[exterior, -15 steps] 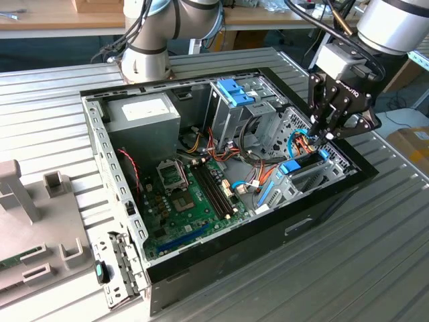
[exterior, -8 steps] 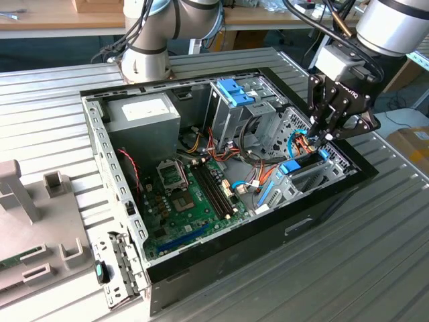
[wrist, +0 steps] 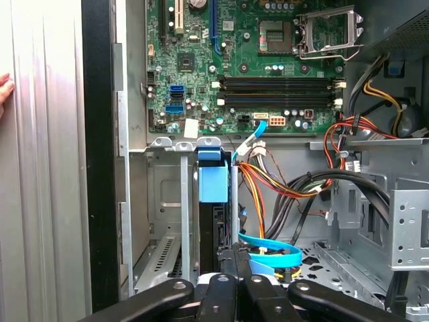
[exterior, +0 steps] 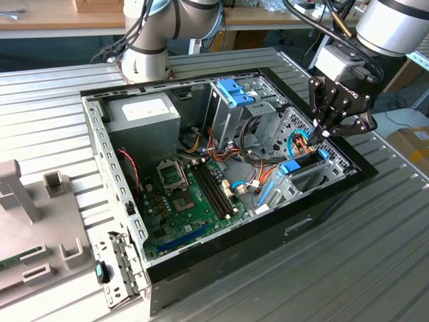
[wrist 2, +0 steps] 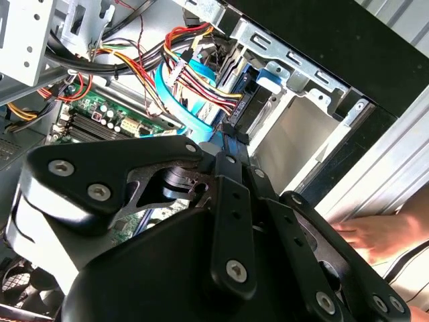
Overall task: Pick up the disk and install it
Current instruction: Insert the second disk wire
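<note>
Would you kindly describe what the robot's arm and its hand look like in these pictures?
In the exterior view the arm is silver-grey and tubular, with black cables running along it to a pale grey block at the wrist. The hand below is matte black, built of jointed linkage bars with small white lettering. In the second wrist view its fingers show silver screw heads.

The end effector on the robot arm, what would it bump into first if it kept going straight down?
Probably the disk. The end effector points down at the bay where the disk stands on edge in its blue carrier. Whether they already touch isn't clear.
</note>
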Robot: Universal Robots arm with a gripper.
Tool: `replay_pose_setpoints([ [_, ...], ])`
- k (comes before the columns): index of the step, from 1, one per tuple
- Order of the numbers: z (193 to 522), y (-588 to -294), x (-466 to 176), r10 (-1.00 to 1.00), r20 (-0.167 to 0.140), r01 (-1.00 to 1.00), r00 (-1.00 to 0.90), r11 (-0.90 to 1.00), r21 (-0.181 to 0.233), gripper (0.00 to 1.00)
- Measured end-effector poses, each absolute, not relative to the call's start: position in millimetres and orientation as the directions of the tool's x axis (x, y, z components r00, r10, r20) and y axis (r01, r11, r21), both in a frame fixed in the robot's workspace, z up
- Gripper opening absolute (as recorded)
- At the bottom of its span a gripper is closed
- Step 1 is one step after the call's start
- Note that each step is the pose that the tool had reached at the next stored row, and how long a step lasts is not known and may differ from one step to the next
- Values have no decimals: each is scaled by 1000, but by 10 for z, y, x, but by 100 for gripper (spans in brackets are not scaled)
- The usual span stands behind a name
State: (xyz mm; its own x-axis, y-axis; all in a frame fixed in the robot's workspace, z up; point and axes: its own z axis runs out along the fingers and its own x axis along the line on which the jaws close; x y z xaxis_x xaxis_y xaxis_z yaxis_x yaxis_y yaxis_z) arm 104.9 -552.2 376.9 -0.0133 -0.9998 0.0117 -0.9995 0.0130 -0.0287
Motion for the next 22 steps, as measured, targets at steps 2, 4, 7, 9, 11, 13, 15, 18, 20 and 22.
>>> replay_pose_setpoints([
  [2, 3769, -5522, 1049, -1000, 12, -1000, -13, 13, -29, 11],
  [4, 3768, -5522, 1049, -1000, 12, -1000, -13, 13, -29, 11],
  [7, 3767, -5522, 1049, -1000, 12, -1000, -13, 13, -29, 11],
  [9, 3766, -5522, 1049, -1000, 12, -1000, -13, 13, -29, 24],
  [11, 3762, -5523, 1049, -1000, 11, -1000, -13, 13, -29, 24],
  [13, 3735, -5530, 1049, -1000, 11, -1000, -13, 13, -29, 24],
  [15, 3729, -5530, 1049, -1000, 11, -1000, -13, 13, -29, 24],
  [18, 3705, -5530, 1049, -1000, 5, -1000, -12, 11, -29, 24],
  [20, 3689, -5531, 1049, -1000, 5, -1000, -11, 11, -29, 24],
  [22, 3678, -5531, 1049, -1000, 4, -1000, -11, 11, -29, 24],
])
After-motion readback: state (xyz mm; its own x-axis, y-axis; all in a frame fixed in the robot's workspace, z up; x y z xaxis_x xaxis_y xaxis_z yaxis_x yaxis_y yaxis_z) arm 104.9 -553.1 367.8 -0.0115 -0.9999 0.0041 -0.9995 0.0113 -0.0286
